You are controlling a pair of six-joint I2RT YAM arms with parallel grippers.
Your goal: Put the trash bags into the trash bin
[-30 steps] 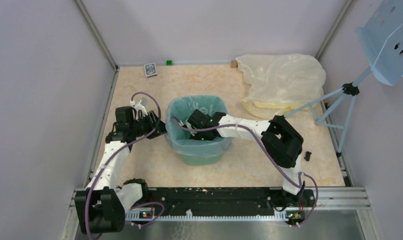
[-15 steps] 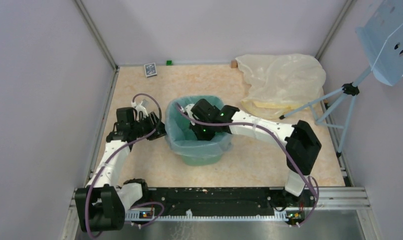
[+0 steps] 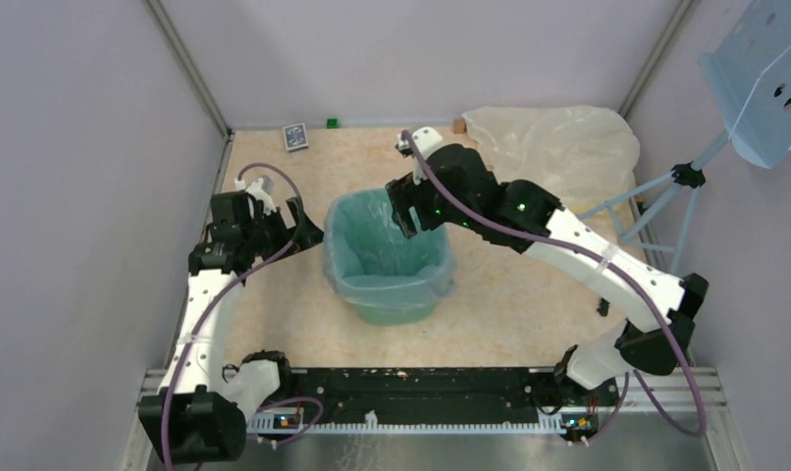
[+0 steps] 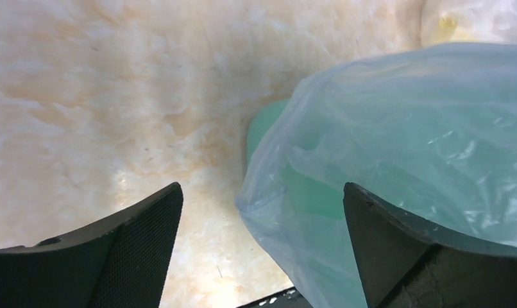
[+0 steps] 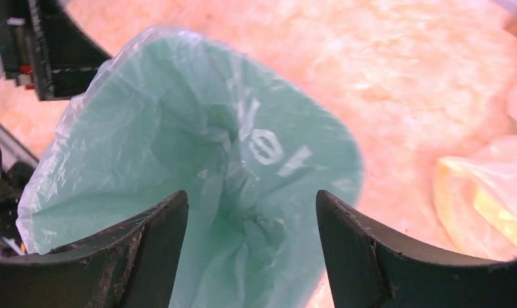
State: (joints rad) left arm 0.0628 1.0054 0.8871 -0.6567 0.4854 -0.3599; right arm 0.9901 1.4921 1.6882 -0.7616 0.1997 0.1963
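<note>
Bag (image 3: 384,257) lines the bin (image 3: 396,312), edge folded over the rim. My left pincer (image 4: 261,194) is apart, nearest, bag overhang dead ahead. Right pincer (image 5: 251,196) is apart, above the far rim.

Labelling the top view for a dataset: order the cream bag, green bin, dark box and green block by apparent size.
1. cream bag, only a little larger than the bin
2. green bin
3. dark box
4. green block
</note>
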